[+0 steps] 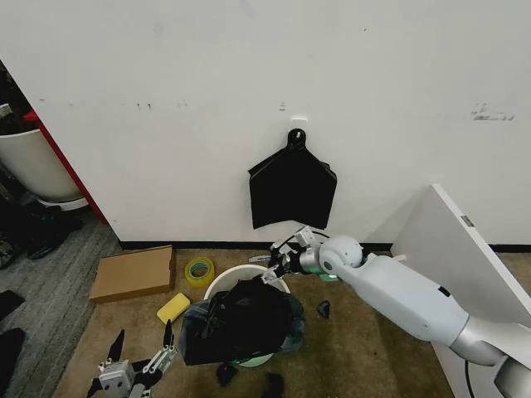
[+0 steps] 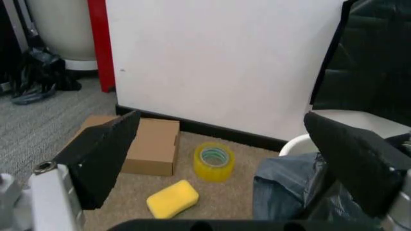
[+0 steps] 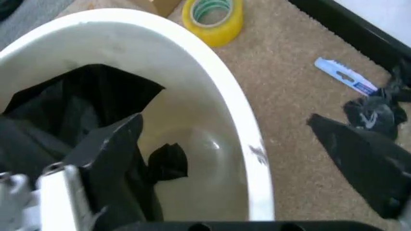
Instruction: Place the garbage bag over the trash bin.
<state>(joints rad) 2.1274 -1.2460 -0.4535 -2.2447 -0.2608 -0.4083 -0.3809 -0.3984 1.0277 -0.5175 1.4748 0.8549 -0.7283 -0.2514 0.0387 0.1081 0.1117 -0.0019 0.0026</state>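
Observation:
The white trash bin (image 1: 222, 279) stands on the carpet below the wall. The crinkly black garbage bag (image 1: 243, 322) lies rumpled over its near side and hangs into it. My right gripper (image 1: 278, 265) is at the bin's far rim and is open. In the right wrist view the gripper (image 3: 237, 154) straddles the bin rim (image 3: 247, 144), one finger (image 3: 109, 144) inside against the bag (image 3: 77, 106), the other outside. My left gripper (image 1: 143, 342) hangs open low at the near left, apart from the bin; its wrist view shows the bag (image 2: 286, 185) and bin rim (image 2: 350, 119) beyond the open gripper (image 2: 231, 163).
A flat black bundle (image 1: 292, 191) hangs on the wall above the bin. A cardboard box (image 1: 133, 272), yellow tape roll (image 1: 199, 271) and yellow sponge (image 1: 172, 308) lie left of the bin. A white board (image 1: 452, 240) leans at right. Black scraps (image 1: 323, 309) dot the carpet.

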